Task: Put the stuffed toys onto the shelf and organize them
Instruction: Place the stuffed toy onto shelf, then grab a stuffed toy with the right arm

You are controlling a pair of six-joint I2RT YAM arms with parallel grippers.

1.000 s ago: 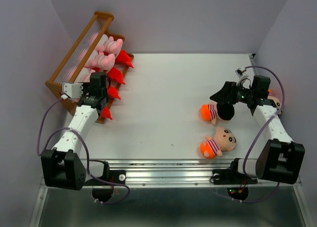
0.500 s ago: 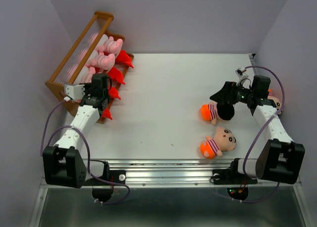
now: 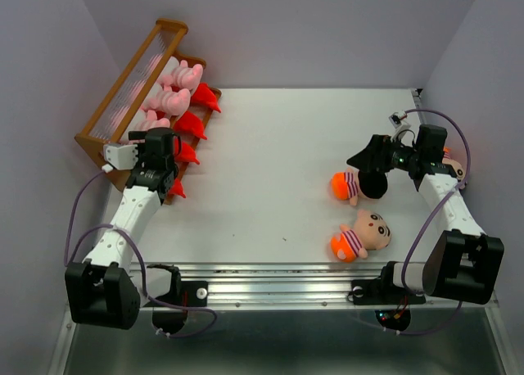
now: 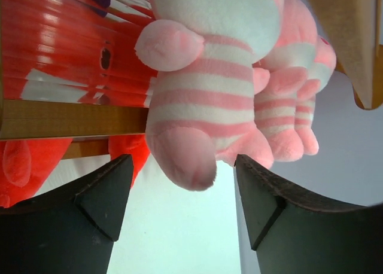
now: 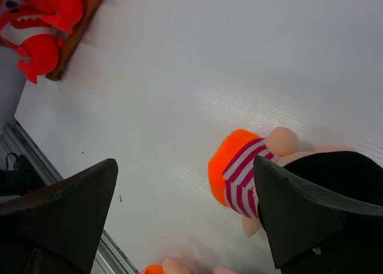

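Note:
The brown stepped shelf stands at the far left with three pink striped pigs on its middle step and red monsters on the lowest. My left gripper is open just in front of the nearest pig; the pig's foot hangs between the fingertips, touching neither. My right gripper is open above a boy doll lying on the table, the doll beside its right finger. A second boy doll lies nearer the front edge.
White table surface stretches between the shelf and the dolls. A tan doll head peeks out behind the right arm by the right wall. A metal rail runs along the near edge. Grey walls close in at the back, left and right.
The left gripper has opened and released the pink pig on the shelf, and its wrist has drawn slightly back and left. The right arm has not moved.

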